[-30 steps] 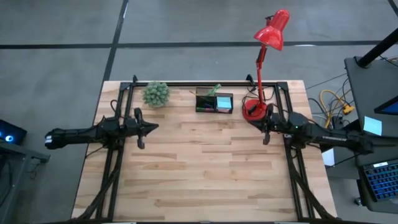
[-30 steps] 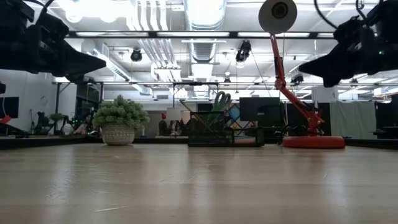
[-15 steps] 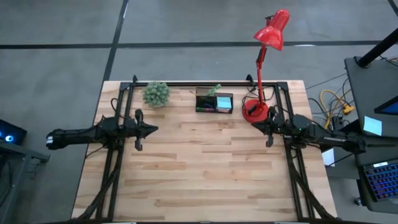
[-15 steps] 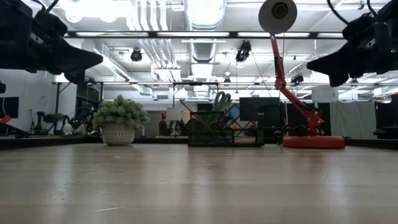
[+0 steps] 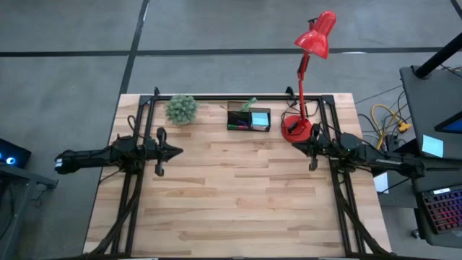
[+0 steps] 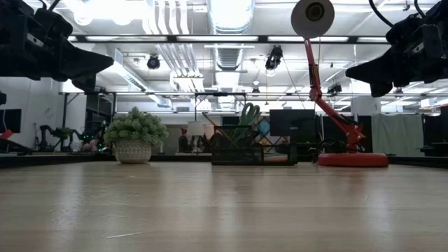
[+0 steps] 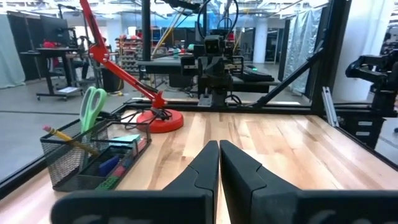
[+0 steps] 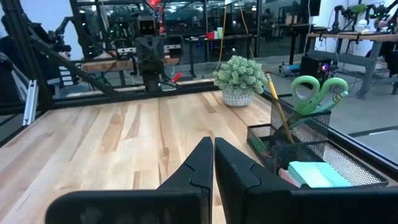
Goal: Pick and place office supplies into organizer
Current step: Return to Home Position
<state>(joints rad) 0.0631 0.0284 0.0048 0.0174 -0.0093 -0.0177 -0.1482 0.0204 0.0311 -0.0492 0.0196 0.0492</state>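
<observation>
**Homing step, both arms raised over table [image 5: 238, 195].**
- Organizer [image 5: 249, 118] loaded: green-handled scissors [image 7: 92, 107] and yellow pencil [image 7: 67, 138] upright inside, light-blue sticky notes [image 8: 313, 173] in adjoining compartment. No supplies seen outside organizer.
- Left gripper [image 7: 217, 146]: left of organizer, nearer than it, off tabletop. Jaws pressed together, empty.
- Right gripper [image 8: 212, 143]: right of organizer, similar height. Jaws likewise pressed together, empty.
- Judgement: retract each arm away from organizer, hold height, keep right arm clear of red lamp [image 5: 297, 128] just right of organizer.
</observation>
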